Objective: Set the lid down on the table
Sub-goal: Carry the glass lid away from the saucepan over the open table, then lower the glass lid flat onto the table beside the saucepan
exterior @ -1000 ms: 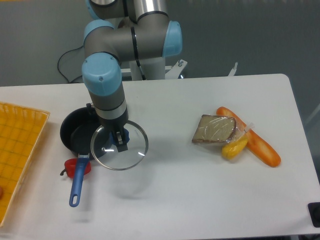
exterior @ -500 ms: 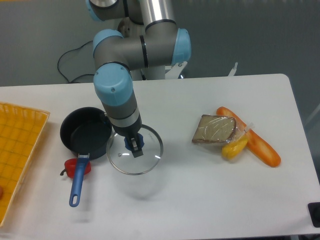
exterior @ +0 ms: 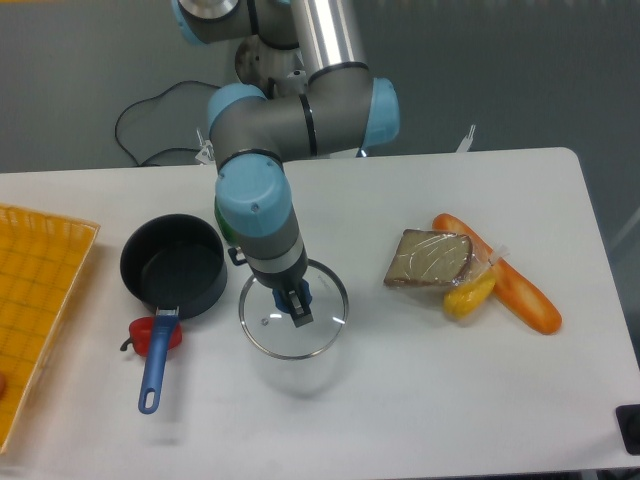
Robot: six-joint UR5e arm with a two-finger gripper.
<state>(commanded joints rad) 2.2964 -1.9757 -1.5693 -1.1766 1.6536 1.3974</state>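
Tool [exterior: 297,306] grips the lid [exterior: 294,322] by its knob — held just above the table [exterior: 420,390].

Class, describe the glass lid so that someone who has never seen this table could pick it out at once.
Start at the white table and find the robot arm reaching down near its middle. The gripper holds the lid by its centre, just right of the dark saucepan. It is the only see-through disc there, ringed by a thin silver rim.

One fixed camera looks down at the table [exterior: 420,400] from its front.
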